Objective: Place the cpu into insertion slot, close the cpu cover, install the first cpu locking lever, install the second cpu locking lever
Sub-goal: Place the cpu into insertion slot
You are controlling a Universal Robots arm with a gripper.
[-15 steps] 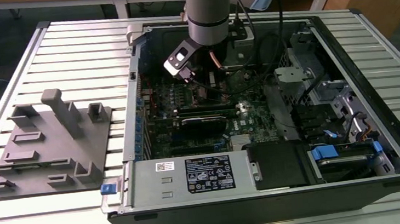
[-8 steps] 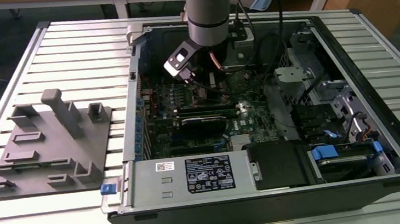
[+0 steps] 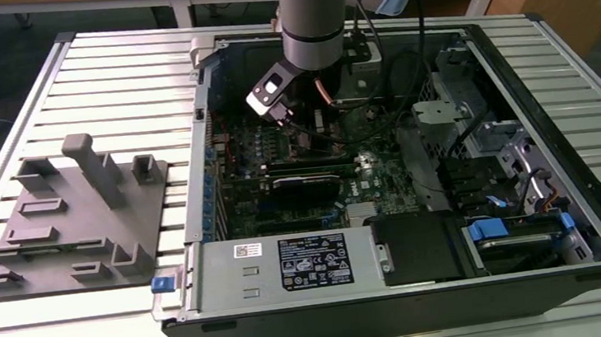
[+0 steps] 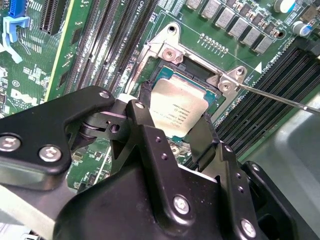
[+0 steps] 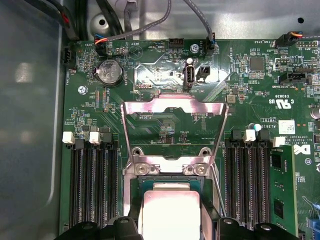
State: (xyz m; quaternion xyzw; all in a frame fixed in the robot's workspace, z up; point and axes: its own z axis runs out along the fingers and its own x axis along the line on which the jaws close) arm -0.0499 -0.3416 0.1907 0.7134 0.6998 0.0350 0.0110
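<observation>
The cpu [image 4: 177, 105] is a silver square chip, and my gripper [image 4: 176, 107] is part open around it, one black finger on each side. It sits over the insertion slot [image 4: 165, 75], a dark recess with a silvery rim; I cannot tell whether it is seated. In the first wrist view the cpu [image 5: 170, 212] lies between my fingers [image 5: 134, 222] at the slot [image 5: 170, 186]. The cpu cover [image 5: 175, 106] stands swung open beyond the slot. A thin wire locking lever [image 4: 280, 97] [image 5: 216, 185] is raised beside the socket. The exterior view shows my gripper [image 3: 287, 124] low inside the computer case.
Black memory slots [image 5: 92, 185] [image 5: 250, 180] flank the socket. A coin battery [image 5: 110, 72] and cables [image 5: 200, 20] lie beyond the cover. In the exterior view the case wall [image 3: 197, 187], a power supply [image 3: 287, 261] and drive bays [image 3: 499, 174] surround the board; a grey fixture [image 3: 74, 223] sits at its left.
</observation>
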